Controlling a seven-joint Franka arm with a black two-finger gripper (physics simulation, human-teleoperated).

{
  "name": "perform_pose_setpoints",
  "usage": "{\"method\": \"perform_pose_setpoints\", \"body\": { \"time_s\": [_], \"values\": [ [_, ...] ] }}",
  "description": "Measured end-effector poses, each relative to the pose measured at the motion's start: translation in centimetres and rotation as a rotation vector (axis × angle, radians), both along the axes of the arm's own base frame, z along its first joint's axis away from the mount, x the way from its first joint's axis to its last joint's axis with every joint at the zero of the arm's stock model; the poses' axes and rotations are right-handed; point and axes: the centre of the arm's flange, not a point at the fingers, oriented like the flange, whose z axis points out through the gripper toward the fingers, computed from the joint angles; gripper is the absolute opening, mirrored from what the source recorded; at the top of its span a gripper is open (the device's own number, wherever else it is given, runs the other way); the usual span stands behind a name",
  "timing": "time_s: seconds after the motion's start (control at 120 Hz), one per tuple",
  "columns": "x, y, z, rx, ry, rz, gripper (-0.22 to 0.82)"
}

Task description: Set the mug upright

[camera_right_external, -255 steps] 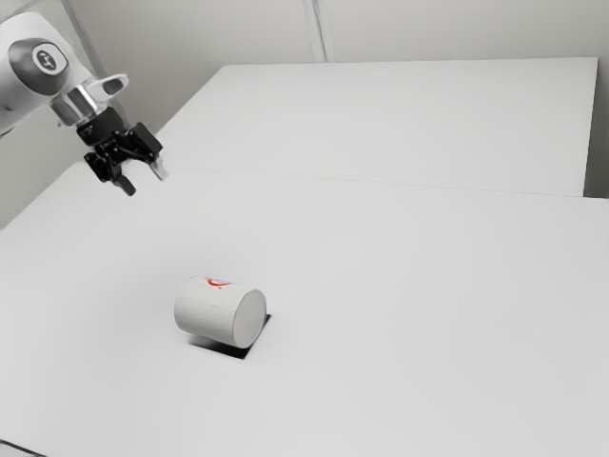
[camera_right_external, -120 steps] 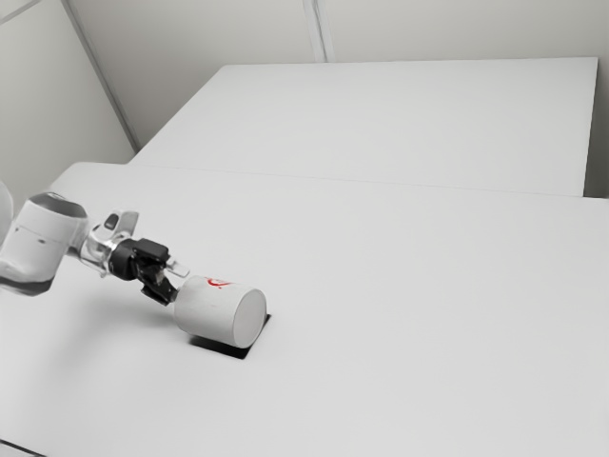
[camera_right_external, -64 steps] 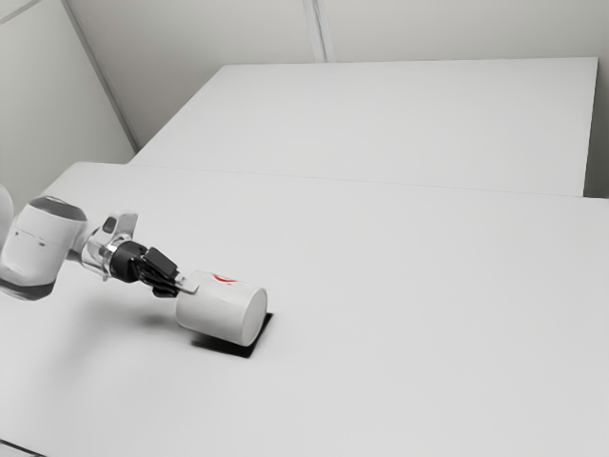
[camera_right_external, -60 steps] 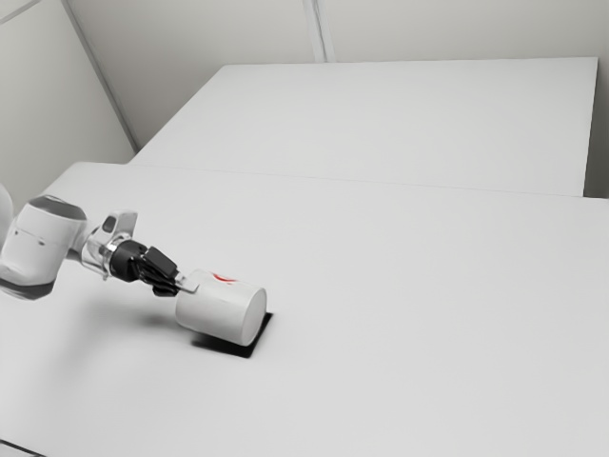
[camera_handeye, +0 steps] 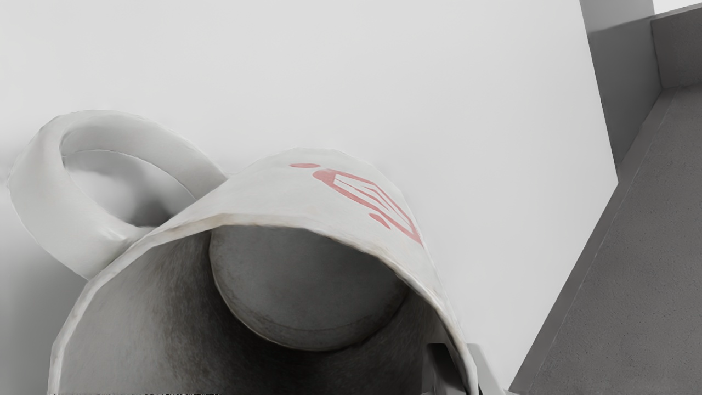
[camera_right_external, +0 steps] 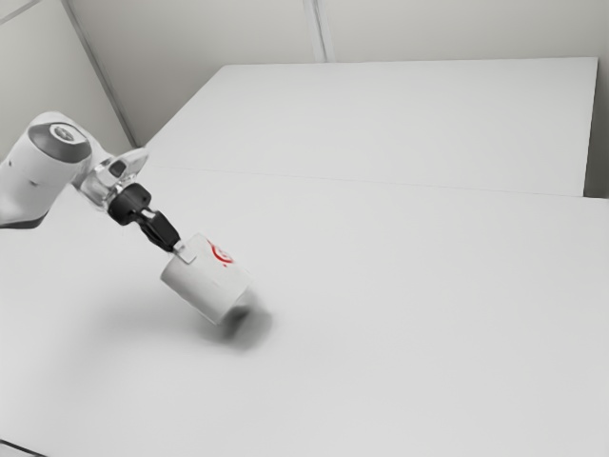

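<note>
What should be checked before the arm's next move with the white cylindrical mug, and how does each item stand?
1. Black two-finger gripper shut on the white cylindrical mug: ok, one finger inside the wall, the other outside.
2. Curved white handle away from the fingers: ok.
3. Mug upright: not ok, tilted, its mouth toward the gripper.
4. Base flat on the smooth white table: not ok.
5. Grip firm enough against slipping: cannot tell.

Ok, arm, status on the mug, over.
Jaws shut on rim of mug, one inside, one outside. Mug tilted, not yet upright. No obstacle seen.
</note>
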Motion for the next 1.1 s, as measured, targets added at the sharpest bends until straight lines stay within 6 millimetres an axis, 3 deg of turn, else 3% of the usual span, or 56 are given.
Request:
{"method": "perform_pose_setpoints", "body": {
  "time_s": [0.225,0.467,0.808,0.992,1.1],
  "values": [
    [2.1,-2.3,1.0,0.384,-0.037,-0.088,-0.18],
    [3.7,-4.2,2.1,0.665,-0.122,-0.096,-0.18],
    [2.9,-8.3,-3.4,0.814,-0.176,-0.081,-0.18],
    [3.2,-10.0,-3.5,0.823,-0.204,-0.041,0.21],
    [3.3,-10.8,-3.1,0.826,-0.218,-0.019,0.37]
  ]
}}
